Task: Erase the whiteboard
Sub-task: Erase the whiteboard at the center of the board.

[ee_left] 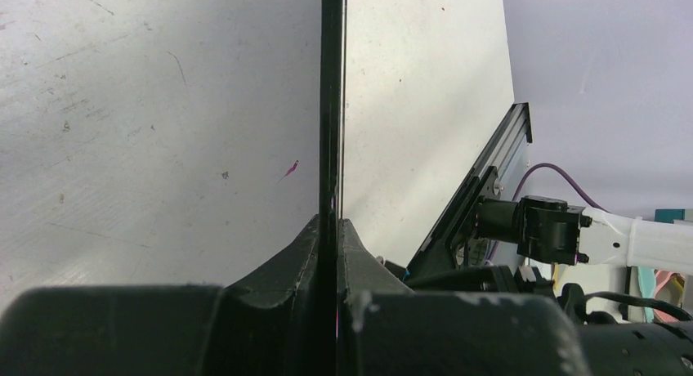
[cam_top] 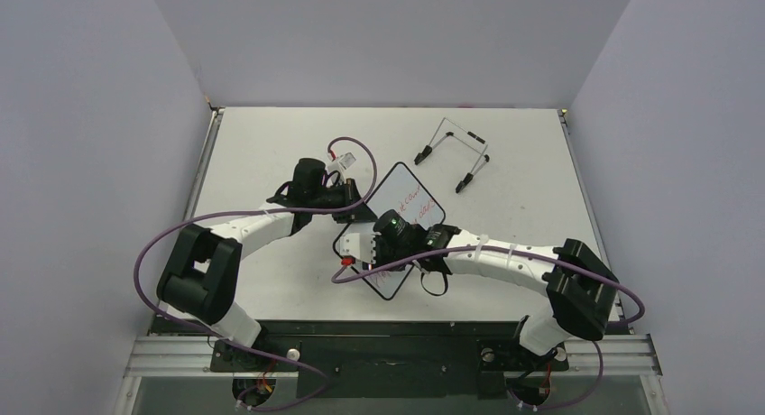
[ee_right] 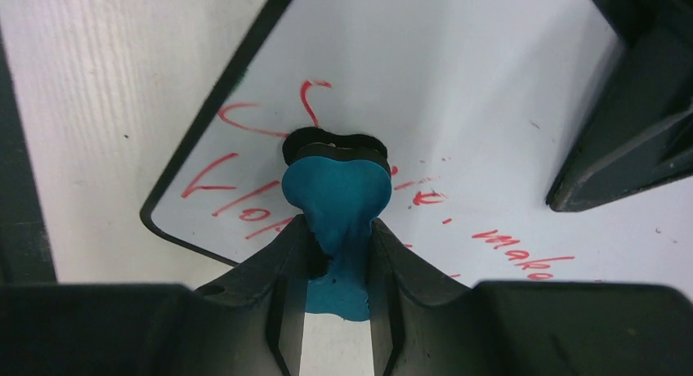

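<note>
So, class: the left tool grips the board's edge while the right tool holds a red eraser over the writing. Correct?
No: the eraser in the right tool is blue, not red, as the right wrist view shows. The rest holds.

Whiteboard (cam_top: 406, 194) middle under right arm (cam_top: 505, 262)

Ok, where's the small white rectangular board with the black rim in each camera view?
Top external: the small white black-rimmed whiteboard sits at centre, turned diamond-wise.
Left wrist: edge-on, a vertical black line at centre.
Right wrist: fills the upper middle, red writing showing.
Shared landmark: the black left gripper clamped on its rim.
</note>
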